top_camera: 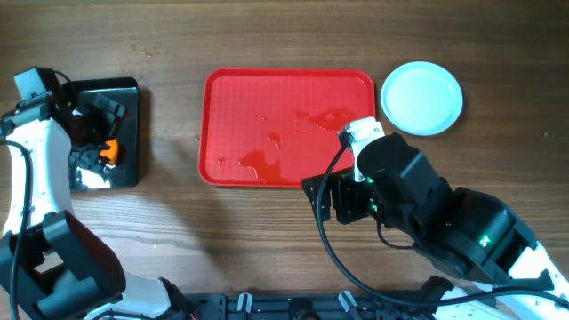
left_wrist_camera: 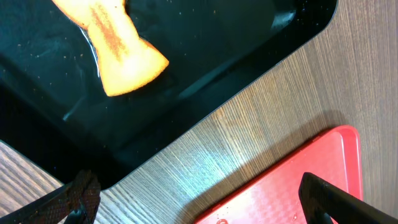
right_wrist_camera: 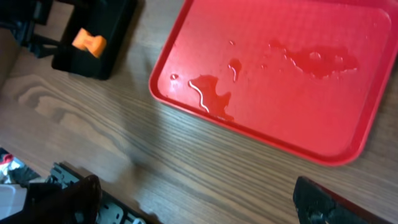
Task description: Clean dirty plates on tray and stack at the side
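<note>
The tray point(top_camera: 240, 98) sits at the centre of the overhead view. It holds no plate, only puddles point(right_wrist_camera: 211, 99) of water. The plates point(top_camera: 421, 98) lie at the upper right, just beside the tray's corner, as 1 pale round shape, and the number stacked cannot be counted from above. The sponge point(left_wrist_camera: 121, 50) lies in the black bin point(top_camera: 124, 89) at the left. The left gripper point(left_wrist_camera: 199, 205) hovers over the bin, jaws wide and empty. The right gripper point(right_wrist_camera: 199, 205) hangs near the tray's lower right edge, also spread and holding nothing. The cleaning and stacking look finished, so the next move likely calls only for both arms to draw clear.
</note>
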You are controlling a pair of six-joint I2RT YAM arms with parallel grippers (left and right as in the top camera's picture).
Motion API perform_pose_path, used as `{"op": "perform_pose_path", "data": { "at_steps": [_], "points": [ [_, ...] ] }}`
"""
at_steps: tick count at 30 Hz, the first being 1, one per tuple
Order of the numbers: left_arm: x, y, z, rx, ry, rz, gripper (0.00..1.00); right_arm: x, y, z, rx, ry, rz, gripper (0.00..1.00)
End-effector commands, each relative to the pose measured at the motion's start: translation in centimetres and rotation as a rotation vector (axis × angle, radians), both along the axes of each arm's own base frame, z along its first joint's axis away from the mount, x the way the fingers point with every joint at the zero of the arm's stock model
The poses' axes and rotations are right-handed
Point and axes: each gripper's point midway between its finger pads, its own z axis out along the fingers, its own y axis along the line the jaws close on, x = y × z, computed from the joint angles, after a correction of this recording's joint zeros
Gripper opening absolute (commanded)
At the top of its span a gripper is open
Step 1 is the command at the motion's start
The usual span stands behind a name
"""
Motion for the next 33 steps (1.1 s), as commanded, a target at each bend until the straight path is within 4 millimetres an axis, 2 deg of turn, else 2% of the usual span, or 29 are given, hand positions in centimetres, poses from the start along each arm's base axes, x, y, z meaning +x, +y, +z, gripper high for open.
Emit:
{"op": "perform_pose_path", "data": {
  "at_steps": [1, 6, 10, 18, 23, 26, 30, 33],
  "points": [
    [-0.1, -0.3, -0.4, -0.019, 0.007, -0.005, 1.0, 0.3, -0.1, -0.5, -0.014, 0.016, -0.031, 1.0],
    [-0.1, -0.3, -0.4, -0.019, 0.007, -0.005, 1.0, -0.4, -1.3, -2.2, -0.103, 0.069, -0.034, 1.0],
    [-0.1, -0.3, -0.4, -0.019, 0.007, -0.005, 1.0, -0.9, -2.3, -2.5, -0.158, 0.06, -0.006, 1.0],
    [-0.1, -0.3, -0.4, -0.019, 0.007, -0.005, 1.0, -1.6, -4.3, 1.0, -0.087, -0.081, -0.029, 1.0],
    [-0.1, -0.3, -0.4, -0.019, 0.007, -0.005, 1.0, -2.3, -6.4, 3.4, -0.031, -0.179, -0.072, 1.0],
    [-0.1, -0.3, -0.4, -0.019, 0.007, -0.005, 1.0, -2.4, -8.3, 4.5, -0.018, -0.238, -0.132, 1.0],
    [-0.1, -0.3, -0.4, -0.019, 0.007, -0.005, 1.0, -1.1, -10.9, 3.6, 0.016, -0.275, -0.271, 1.0],
    [-0.1, -0.3, -0.4, -0.019, 0.007, -0.005, 1.0, 0.4, -11.5, 2.0, 0.085, -0.304, -0.332, 1.0]
  ]
}}
